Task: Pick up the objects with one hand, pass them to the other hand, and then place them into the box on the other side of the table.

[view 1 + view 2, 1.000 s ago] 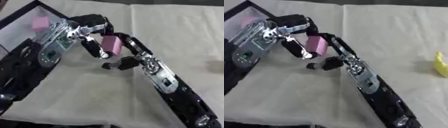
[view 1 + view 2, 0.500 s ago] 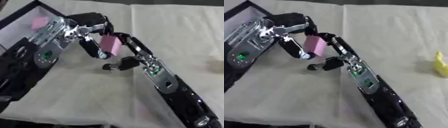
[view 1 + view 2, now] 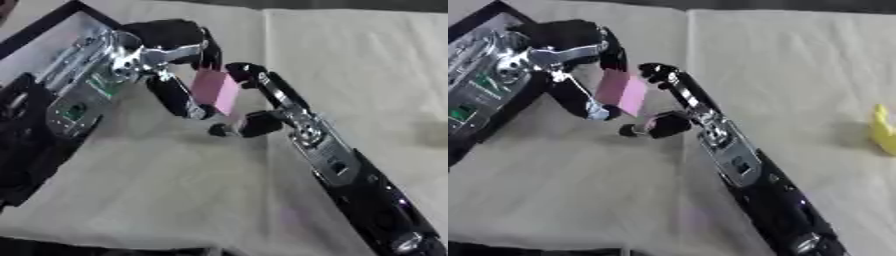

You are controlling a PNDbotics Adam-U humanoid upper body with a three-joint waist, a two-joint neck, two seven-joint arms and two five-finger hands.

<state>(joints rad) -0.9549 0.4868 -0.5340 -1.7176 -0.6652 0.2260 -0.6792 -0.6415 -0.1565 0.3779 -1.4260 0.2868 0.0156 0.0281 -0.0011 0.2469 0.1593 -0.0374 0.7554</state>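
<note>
The right hand (image 3: 254, 107) reaches up from the lower right, its fingers and thumb bracketing the pink block (image 3: 215, 91) at centre-left. The left hand (image 3: 171, 65) curls round the block's left face. The black-rimmed box (image 3: 52, 22) lies beyond, upper left, nearest the left hand.

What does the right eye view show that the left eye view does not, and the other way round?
Only the right eye view shows a yellow object lying at the table's right edge. The left eye view shows no separate thing of its own, only more of the box at the upper left. Both show the pink block held between the left hand and the right hand above the beige table.
</note>
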